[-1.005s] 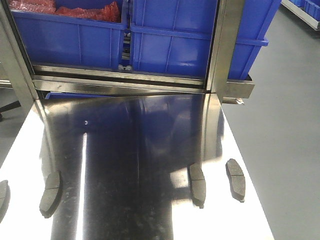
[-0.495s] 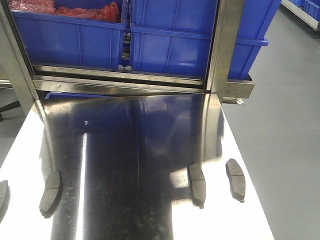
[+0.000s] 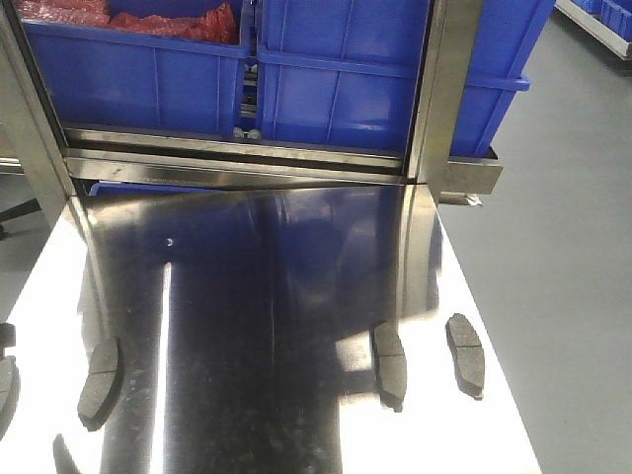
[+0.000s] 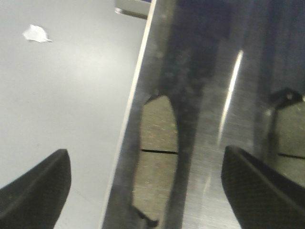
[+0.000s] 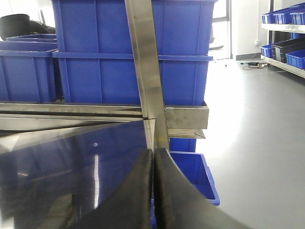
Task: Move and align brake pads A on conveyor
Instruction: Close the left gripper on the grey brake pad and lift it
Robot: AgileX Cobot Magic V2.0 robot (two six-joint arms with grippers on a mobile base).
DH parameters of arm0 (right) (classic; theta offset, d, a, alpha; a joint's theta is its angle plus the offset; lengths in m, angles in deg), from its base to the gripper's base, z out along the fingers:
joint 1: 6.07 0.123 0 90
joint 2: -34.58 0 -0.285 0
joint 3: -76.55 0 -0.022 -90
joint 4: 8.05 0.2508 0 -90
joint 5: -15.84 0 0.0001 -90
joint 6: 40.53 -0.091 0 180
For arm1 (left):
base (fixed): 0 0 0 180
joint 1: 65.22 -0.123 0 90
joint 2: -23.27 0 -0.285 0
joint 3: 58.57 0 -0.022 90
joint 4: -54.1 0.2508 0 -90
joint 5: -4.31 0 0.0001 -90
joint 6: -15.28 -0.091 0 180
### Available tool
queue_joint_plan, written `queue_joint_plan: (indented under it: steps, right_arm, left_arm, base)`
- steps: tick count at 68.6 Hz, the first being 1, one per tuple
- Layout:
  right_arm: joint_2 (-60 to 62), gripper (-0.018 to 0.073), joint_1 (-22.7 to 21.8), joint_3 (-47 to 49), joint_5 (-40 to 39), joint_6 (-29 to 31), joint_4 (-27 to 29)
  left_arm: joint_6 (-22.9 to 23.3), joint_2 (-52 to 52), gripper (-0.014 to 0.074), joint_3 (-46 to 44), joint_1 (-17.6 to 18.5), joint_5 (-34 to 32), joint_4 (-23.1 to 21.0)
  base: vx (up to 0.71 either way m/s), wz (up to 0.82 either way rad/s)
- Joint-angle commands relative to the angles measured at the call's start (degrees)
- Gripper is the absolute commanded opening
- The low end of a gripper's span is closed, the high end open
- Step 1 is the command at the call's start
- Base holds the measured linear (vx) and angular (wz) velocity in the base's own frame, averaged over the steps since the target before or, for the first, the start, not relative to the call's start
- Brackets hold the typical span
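Gaping wide, the left gripper point(image 4: 145, 157) fingers point(image 4: 35, 191) flank one brake pad point(image 4: 157, 129) lying flat at the left edge of the steel table point(image 4: 205, 71); the right gripper point(image 5: 153, 191) is pinched together, empty. Stiff, dense, thin: probably best gripped across its narrow width, at the groove point(image 4: 159, 151).

We find four brake pads lying on the table point(image 3: 247, 296) across the lower part of the front view: one pad point(image 3: 4, 395) at the left edge, a second pad point(image 3: 100, 383) just right of it, and two pads point(image 3: 390, 365) side by side at lower right. Behind the table, along the top, bins point(image 3: 336, 79) sit in a rack point(image 3: 439, 99); floor point(image 3: 563, 247) lies right.
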Motion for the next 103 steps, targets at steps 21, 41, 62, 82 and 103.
queue_joint_plan:
  steps: [21,41,62,82,103]
  right_arm:
    - [0.9,-0.0005,0.1,-1.2,-4.3,0.2,-0.1]
    - [0.9,-0.0005,0.1,-1.2,-4.3,0.2,-0.1]
    - [0.9,-0.0005,0.1,-1.2,-4.3,0.2,-0.1]
    - [0.9,-0.0005,0.1,-1.2,-4.3,0.2,-0.1]
    - [0.9,-0.0005,0.1,-1.2,-4.3,0.2,-0.1]
  left_arm:
    - [-8.9,10.3,0.0575,-5.9,-0.8,-1.6,-7.5]
    - [-10.9,14.3,0.0575,-6.2,-2.2,-0.1,-8.2]
    - [-14.8,14.6,0.0575,-6.2,-2.2,-0.2,-12.0]
    - [-14.9,16.4,0.0575,-5.9,-2.2,0.2,-12.0]
    - [-14.9,16.6,0.0575,-6.0,-2.2,-0.3,-12.2]
  base:
    - [0.00,0.00]
    - [0.00,0.00]
    - [0.00,0.00]
    - [0.00,0.00]
    - [0.00,0.00]
